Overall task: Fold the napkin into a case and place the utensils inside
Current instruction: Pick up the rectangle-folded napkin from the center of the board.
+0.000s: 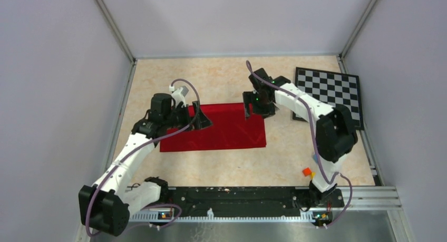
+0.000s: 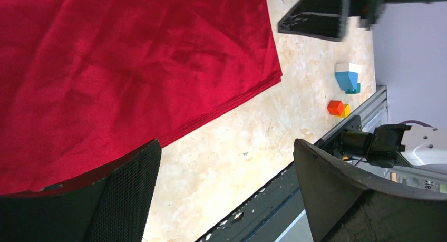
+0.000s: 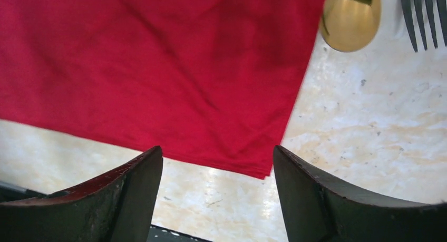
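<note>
The deep-red napkin (image 1: pixel 226 131) lies flat on the table as a folded rectangle with layered edges. It also shows in the left wrist view (image 2: pixel 132 68) and the right wrist view (image 3: pixel 158 68). My left gripper (image 1: pixel 203 121) hangs open over the napkin's left end, nothing between its fingers (image 2: pixel 126 194). My right gripper (image 1: pixel 258 111) hangs open above the napkin's far right corner, also with nothing in it (image 3: pixel 217 168). The gold spoon's bowl (image 3: pixel 350 20) and the dark fork's tines (image 3: pixel 421 15) lie just beyond the napkin's right edge. In the top view the right arm hides them.
A black-and-white checkered board (image 1: pixel 329 92) lies at the back right. Small coloured blocks (image 1: pixel 307 172) sit near the right arm's base, blue (image 2: pixel 348 78) and orange (image 2: pixel 336 107). A black rail (image 1: pixel 237 197) runs along the near table edge. Walls close three sides.
</note>
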Available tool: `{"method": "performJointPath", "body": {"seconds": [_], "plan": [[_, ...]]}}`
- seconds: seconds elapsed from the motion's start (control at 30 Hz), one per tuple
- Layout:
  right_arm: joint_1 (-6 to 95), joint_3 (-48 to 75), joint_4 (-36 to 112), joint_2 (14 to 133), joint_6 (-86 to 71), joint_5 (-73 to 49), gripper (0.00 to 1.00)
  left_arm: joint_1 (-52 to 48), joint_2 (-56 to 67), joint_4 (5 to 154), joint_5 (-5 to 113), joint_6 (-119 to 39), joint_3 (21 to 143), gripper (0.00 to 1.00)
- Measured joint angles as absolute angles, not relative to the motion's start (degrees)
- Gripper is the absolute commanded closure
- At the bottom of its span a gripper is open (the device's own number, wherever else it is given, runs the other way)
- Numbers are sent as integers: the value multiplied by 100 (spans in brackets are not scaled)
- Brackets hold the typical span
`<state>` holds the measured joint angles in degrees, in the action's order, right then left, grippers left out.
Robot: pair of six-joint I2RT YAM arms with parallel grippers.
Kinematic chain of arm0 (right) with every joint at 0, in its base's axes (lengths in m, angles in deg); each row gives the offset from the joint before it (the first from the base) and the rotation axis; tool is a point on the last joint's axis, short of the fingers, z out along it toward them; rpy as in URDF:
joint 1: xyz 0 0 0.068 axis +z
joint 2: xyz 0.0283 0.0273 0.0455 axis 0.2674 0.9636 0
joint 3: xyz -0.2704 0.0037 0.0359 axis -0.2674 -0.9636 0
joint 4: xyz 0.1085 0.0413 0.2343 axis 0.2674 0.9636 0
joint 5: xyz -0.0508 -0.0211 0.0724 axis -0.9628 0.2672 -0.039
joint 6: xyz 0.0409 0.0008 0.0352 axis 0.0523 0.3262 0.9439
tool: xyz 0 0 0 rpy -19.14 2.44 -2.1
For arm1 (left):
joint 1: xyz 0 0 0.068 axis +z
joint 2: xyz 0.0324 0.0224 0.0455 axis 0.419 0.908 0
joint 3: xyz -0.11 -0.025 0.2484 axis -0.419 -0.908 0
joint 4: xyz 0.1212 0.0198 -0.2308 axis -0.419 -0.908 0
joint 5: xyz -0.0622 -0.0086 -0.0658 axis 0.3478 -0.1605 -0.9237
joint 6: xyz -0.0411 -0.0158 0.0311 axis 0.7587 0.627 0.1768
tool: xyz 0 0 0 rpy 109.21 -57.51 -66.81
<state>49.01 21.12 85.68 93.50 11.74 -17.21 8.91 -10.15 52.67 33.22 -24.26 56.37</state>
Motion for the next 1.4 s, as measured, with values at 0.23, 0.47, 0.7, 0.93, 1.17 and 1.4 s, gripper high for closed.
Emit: {"method": "performJointPath", "body": {"seconds": [0.23, 0.47, 0.7, 0.93, 1.17, 1.4], "plan": [[4549, 2324, 9195, 10423, 1112, -1839, 42, 891, -1424, 5092, 3368, -2616, 5637, 1], [4413, 2429, 9313, 10810, 1086, -1891, 45, 891, -1536, 4935, 3460, -2800, 5637, 1], [4416, 2506, 9280, 10871, 1093, -1961, 51, 891, -1531, 4933, 3467, -2894, 5644, 1], [4470, 2527, 9173, 11035, 1163, -2081, 53, 891, -1520, 4928, 3469, -2953, 5665, 1], [4545, 2543, 9090, 11050, 1287, -2232, 61, 891, -1549, 4852, 3526, -3029, 5746, 1], [4735, 2503, 8929, 11046, 1449, -2383, 89, 891, -1785, 4686, 3681, -3045, 5836, 1]]}}
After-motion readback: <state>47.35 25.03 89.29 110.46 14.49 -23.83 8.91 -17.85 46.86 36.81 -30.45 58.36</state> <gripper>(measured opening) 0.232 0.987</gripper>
